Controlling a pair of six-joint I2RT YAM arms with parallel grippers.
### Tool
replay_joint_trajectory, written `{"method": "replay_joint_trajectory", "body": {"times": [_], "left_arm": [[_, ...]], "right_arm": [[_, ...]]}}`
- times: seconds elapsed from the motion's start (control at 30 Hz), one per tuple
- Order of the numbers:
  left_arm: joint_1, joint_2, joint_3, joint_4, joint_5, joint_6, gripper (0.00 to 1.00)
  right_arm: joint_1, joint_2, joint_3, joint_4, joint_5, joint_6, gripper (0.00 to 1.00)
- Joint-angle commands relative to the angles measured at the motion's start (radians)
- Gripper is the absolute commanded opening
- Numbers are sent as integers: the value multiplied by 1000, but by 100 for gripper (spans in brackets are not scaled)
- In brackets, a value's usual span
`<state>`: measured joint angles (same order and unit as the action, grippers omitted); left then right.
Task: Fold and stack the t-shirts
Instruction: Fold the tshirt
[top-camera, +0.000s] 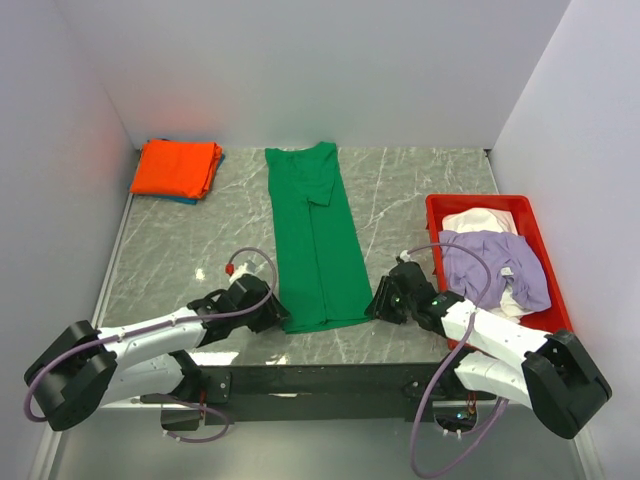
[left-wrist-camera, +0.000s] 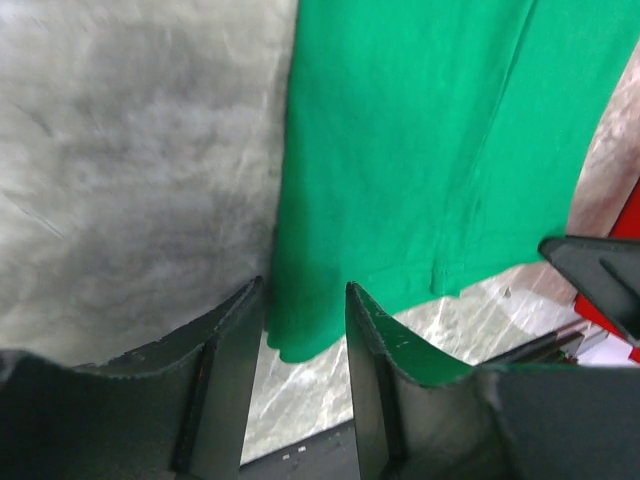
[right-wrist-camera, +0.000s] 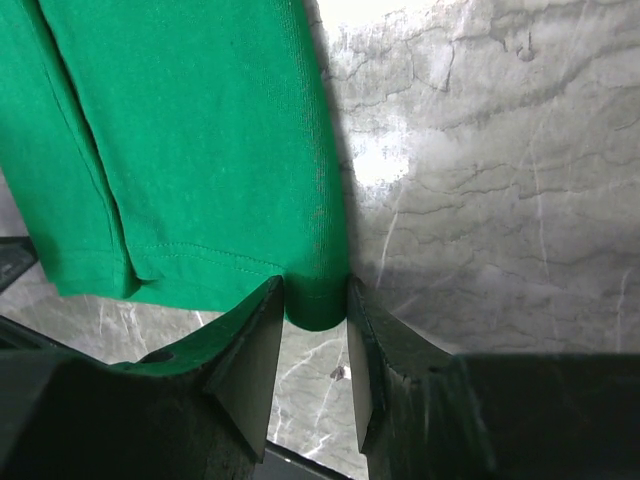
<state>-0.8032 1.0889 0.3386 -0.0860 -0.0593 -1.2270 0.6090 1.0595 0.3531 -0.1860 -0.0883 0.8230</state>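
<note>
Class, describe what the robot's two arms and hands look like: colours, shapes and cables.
The left arm and right arm have white shells, black joints and bulky black bases. A pale purple cable loops along each. The left hand and right hand are black, each with two flat wedge-shaped fingers.

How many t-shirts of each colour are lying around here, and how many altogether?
Green t-shirt: 1
Orange t-shirt: 1
Blue t-shirt: 1, only its edge shows under the orange
Lilac t-shirt: 1
White t-shirt: 1, partly covered
Total: 5
</note>
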Motion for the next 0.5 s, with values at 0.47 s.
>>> {"method": "replay_joint_trajectory", "body": {"times": [0.47], "left_arm": [[-83,19,-21,-83,22,-69,36]], "right_arm": [[9,-44,9,-87,65,-18,40]]}}
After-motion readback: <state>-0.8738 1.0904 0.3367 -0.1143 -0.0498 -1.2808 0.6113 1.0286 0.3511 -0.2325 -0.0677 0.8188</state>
